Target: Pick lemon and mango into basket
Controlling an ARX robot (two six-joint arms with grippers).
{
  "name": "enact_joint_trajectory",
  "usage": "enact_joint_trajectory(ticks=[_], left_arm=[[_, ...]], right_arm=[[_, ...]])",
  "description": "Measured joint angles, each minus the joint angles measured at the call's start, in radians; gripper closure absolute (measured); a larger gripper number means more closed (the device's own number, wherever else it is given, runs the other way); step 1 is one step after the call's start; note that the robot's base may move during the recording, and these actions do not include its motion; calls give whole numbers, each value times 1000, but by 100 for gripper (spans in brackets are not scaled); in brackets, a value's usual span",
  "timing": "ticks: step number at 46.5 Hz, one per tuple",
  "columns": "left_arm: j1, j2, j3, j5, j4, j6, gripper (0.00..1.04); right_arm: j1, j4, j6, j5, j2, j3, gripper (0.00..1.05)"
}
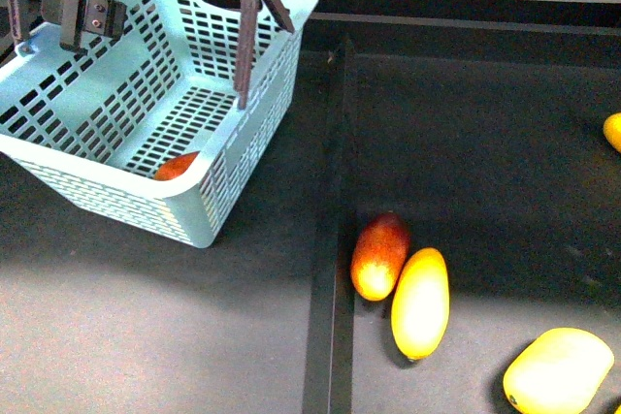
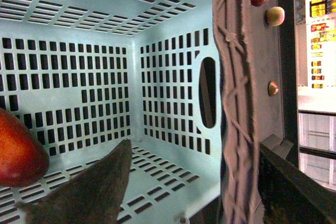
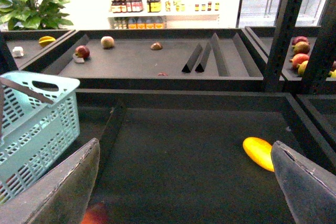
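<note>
At the upper left of the front view my left gripper (image 1: 82, 12) hangs at the far rim of the turquoise basket (image 1: 254, 109); its fingers are spread, since the left wrist view shows two dark fingertips apart with the brown handle between them. My right gripper (image 3: 184, 182) is out of the front view; its wrist camera shows two grey fingers (image 3: 63, 190) spread wide with nothing between them, above the dark shelf (image 3: 184, 150).

The basket sits tilted at upper left, brown handles (image 1: 250, 16) up. Inside, against the near wall, lies one red-orange fruit (image 1: 176, 166).

Lower centre, on the shelf, a red mango (image 1: 379, 255) touches a yellow mango (image 1: 420, 302). A pale yellow lemon-like fruit (image 1: 558, 370) lies at lower right, another yellow fruit (image 1: 613, 131) at the right edge.
</note>
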Motion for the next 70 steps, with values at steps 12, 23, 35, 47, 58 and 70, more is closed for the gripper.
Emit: enact_joint_trajectory(ticks=[12, 23, 35, 47, 58, 70], left_arm=[[3, -170, -77, -53, -85, 4, 7], [53, -439, -273, -164, -364, 39, 7], [68, -534, -531, 89, 181, 455, 24], [129, -763, -970, 209, 830, 1390, 83], [209, -960, -1145, 286, 801, 1439, 102], [217, -1145, -1275, 293, 756, 1443, 102]], right_arm=[[0, 0, 0, 0, 0, 0, 9], [0, 0, 0, 0, 0, 0, 9], [0, 0, 0, 1, 0, 0, 9], [0, 0, 0, 0, 0, 0, 9], [0, 0, 0, 0, 0, 0, 9], [0, 0, 0, 0, 0, 0, 9]])
